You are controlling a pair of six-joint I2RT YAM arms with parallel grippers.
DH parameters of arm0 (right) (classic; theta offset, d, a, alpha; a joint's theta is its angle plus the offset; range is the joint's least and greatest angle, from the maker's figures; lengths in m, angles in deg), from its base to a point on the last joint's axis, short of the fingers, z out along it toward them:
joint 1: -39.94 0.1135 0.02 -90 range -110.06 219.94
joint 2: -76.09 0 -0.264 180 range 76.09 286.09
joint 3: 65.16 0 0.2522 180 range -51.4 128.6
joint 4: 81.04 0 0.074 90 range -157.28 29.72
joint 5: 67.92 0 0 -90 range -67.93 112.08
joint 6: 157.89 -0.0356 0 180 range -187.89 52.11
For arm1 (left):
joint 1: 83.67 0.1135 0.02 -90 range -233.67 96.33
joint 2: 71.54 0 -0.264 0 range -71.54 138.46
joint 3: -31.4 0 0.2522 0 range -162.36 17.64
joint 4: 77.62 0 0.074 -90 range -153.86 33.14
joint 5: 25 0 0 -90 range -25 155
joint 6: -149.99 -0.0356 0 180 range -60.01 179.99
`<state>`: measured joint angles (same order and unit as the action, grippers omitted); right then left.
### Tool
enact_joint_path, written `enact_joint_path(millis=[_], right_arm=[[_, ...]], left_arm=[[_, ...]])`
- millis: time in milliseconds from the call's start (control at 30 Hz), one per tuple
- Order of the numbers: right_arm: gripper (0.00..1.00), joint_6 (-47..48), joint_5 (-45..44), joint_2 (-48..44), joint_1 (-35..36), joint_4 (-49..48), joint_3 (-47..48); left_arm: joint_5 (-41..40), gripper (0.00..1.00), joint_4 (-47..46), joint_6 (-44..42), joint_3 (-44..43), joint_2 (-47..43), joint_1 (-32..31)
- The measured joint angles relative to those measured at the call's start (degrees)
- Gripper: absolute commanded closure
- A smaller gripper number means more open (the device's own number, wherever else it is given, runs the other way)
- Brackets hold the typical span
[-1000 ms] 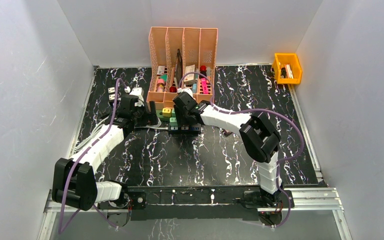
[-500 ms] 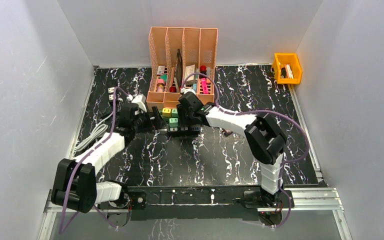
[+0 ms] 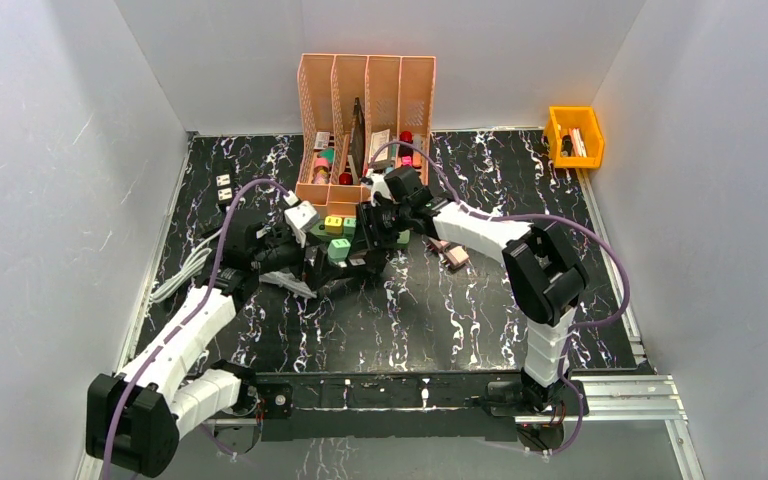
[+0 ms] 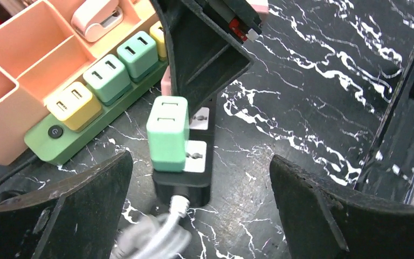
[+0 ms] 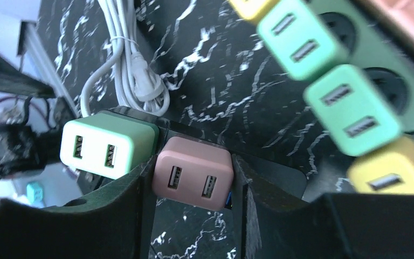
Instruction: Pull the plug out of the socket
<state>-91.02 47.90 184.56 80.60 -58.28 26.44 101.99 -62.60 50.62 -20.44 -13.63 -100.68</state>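
Since the earlier frame the left arm's base link has swung out toward the bottom-left corner, and its wrist now sits lower and further right in the top view, while the right wrist has shifted up and to the right, closer to the orange file organiser (image 3: 365,120). In the right wrist view, the right gripper (image 5: 191,164) has its jaws pinching the pink plug (image 5: 191,172) from both sides. Just left of it and touching it is the mint plug (image 4: 167,132), which stands upright on the black power strip (image 4: 186,183). I cannot tell whether the pink plug's pins are still seated in that strip. The left gripper (image 4: 199,164) has its jaws spread wide, one at each lower corner of its view and both clear of the mint plug. A white cable (image 4: 156,237) leaves the strip's near end. A green power strip (image 4: 48,140) carrying yellow and mint adapters lies at the upper left against the organiser, on the black marbled worktop (image 3: 440,320).
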Motion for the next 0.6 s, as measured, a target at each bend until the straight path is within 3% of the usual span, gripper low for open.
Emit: enact_joint_path(millis=[267, 600], right_arm=[[1.0, 3.1, 9.1, -2.6, 1.0, 0.4, -1.2], [1.0, 5.1, 10.1, -7.2, 1.0, 0.2, -1.8]], left_arm=[[3.0, 0.02, 5.0, -7.8, -0.5, 2.8, 0.0], [10.8, 0.02, 5.6, -6.4, -1.3, 6.8, -0.3]])
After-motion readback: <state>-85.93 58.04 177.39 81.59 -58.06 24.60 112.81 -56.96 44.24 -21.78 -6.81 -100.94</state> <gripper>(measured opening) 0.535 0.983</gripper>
